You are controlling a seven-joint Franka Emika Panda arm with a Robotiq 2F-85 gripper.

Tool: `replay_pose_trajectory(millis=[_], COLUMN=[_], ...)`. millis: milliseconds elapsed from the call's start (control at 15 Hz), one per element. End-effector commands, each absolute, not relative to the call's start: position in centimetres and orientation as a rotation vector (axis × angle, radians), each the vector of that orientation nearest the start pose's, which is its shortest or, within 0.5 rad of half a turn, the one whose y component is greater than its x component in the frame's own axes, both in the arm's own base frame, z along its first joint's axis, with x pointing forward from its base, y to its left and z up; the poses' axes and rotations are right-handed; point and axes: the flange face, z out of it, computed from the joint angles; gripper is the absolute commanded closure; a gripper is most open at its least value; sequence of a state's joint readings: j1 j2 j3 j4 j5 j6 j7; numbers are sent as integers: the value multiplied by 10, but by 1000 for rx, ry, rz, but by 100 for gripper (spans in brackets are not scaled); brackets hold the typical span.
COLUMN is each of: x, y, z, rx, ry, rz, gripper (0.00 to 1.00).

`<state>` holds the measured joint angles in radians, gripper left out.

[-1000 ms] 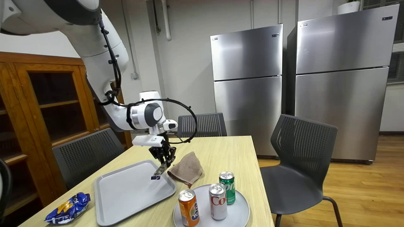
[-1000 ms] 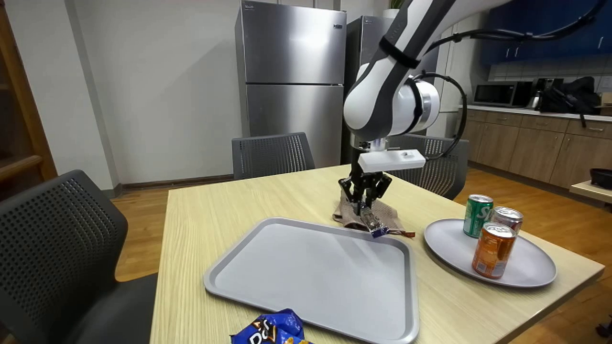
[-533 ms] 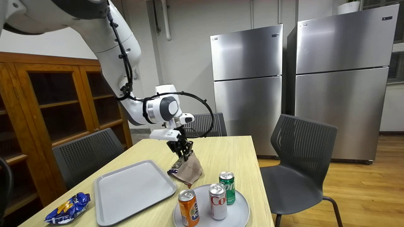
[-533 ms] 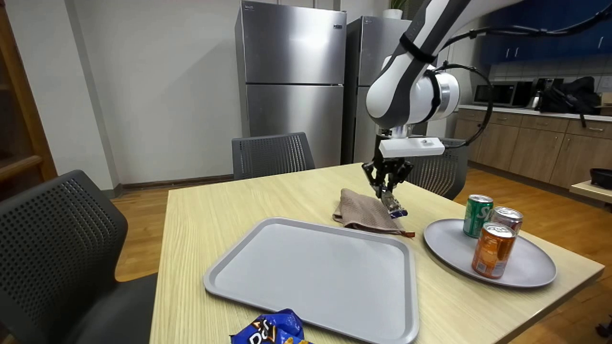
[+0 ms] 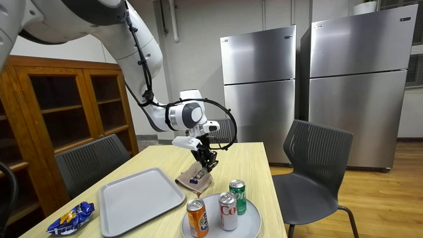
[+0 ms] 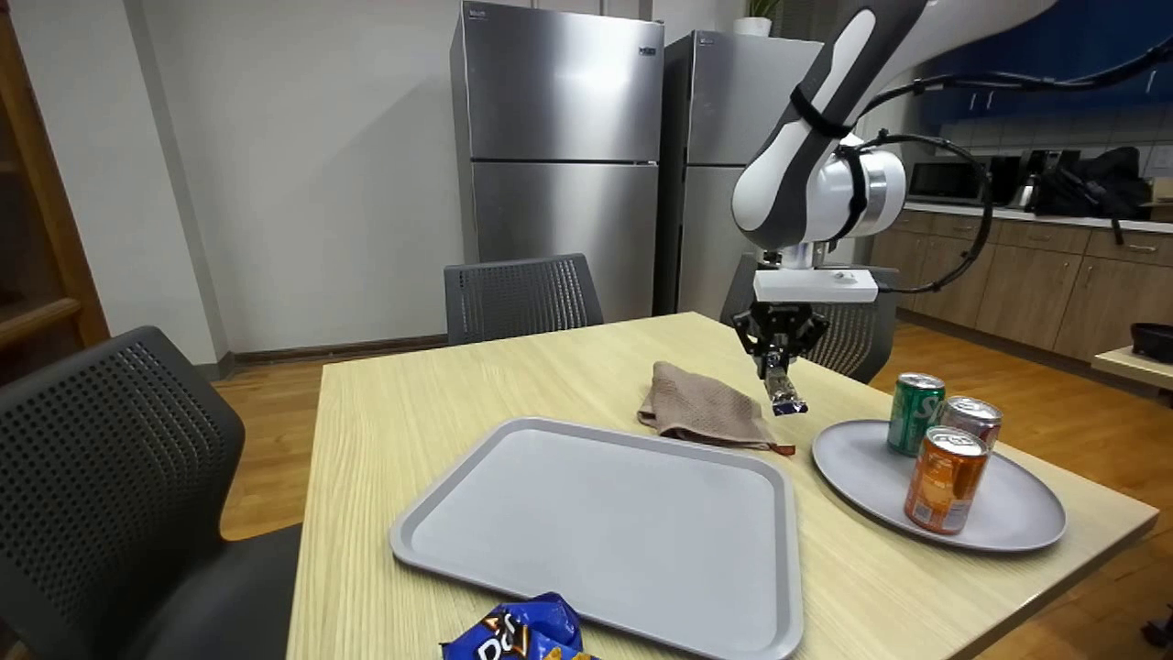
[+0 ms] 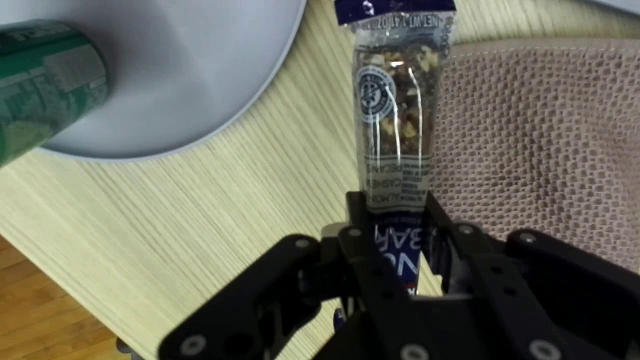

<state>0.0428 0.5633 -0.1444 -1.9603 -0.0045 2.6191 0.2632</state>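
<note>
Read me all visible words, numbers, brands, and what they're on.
"BAR": snack bar
"PECANS": same
"CASHEW": same
"ALMON": same
"NET WT 1.41 OZ": same
"Dor": blue bag
"Fanta": orange can
"Co": silver can
"Sp": green can
Too small, blurred or covered to read: other snack bar print, refrigerator badges.

I see a black gripper (image 7: 394, 200), a clear-wrapped nut bar (image 7: 400, 110) with navy ends, a waffle-patterned taupe cloth (image 7: 540, 150). Near a corner of the pale, fine-streaked table (image 6: 412, 412), the plate (image 6: 1017, 504) is grey, the Fanta can (image 5: 197, 218) orange, the Diet Coke can (image 5: 228, 211) silver-and-red, the Sprite can (image 5: 241, 198) green.
</note>
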Motion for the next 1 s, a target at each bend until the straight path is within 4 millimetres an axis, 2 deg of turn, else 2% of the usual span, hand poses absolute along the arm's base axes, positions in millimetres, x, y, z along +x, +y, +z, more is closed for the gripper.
replay_pose_trajectory(millis=[0, 400, 933], x=[632, 633, 640], y=[-74, -89, -90], z=[190, 169, 154], rx=[-3104, -3043, -2948], ry=[738, 971, 1195], rz=[-136, -99, -119], gripper=[93, 93, 93])
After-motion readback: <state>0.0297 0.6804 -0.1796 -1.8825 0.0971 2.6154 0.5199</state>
